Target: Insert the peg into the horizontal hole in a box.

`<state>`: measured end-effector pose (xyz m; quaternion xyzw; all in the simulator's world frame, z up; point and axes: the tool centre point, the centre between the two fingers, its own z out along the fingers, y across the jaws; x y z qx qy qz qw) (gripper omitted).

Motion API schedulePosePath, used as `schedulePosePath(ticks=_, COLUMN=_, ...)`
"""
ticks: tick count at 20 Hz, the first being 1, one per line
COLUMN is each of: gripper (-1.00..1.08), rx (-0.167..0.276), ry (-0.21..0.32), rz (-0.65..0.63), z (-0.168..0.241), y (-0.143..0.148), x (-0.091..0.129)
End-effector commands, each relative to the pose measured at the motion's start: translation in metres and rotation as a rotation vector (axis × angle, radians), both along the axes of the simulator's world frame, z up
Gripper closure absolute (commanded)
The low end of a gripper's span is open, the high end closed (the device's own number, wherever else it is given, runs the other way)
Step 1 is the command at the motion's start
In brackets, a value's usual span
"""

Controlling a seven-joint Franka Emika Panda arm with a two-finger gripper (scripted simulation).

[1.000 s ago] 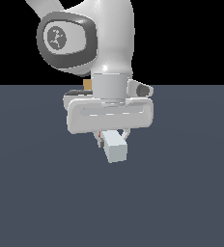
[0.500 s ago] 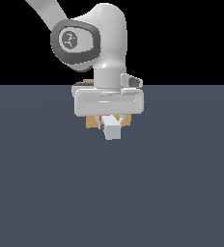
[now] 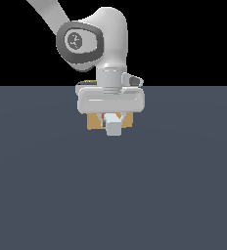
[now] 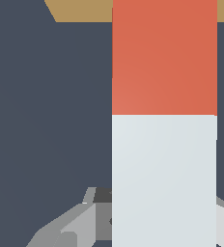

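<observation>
You are holding the peg (image 3: 114, 126) in the gripper (image 3: 113, 117), fingers pinching its white part from both sides; in the wrist view the peg (image 4: 164, 144) is filling much of the frame, white half nearest the fingers (image 4: 70, 224), red-orange half running out ahead of them. The box (image 3: 93, 121) is sitting right behind the gripper, its tan face showing on either side of the peg just under the hand. In the wrist view the box (image 4: 80, 9) is showing as a tan strip at the far end of the red section, with the red end crossing over it. You cannot see the hole here, since the peg and hand are covering the middle of the face, so whether the tip is entering it cannot be told.
</observation>
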<state>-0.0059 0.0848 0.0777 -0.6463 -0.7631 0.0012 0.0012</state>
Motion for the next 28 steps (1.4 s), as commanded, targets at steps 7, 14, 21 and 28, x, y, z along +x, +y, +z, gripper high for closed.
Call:
schedulePosePath(ticks=7, gripper=1.08, rx=0.001, ry=-0.006, rz=-0.002, z=0.003, y=0.000, x=0.005)
schedulePosePath(ticks=14, gripper=1.08, rx=0.001, ry=-0.002, rz=-0.002, z=0.001, y=0.003, x=0.003)
schedulePosePath(ticks=21, gripper=1.08, rx=0.001, ry=-0.004, rz=-0.002, z=0.002, y=0.040, x=-0.004)
schedulePosePath(ticks=28, gripper=1.08, rx=0.001, ry=-0.005, rz=-0.002, z=0.003, y=0.095, x=-0.013)
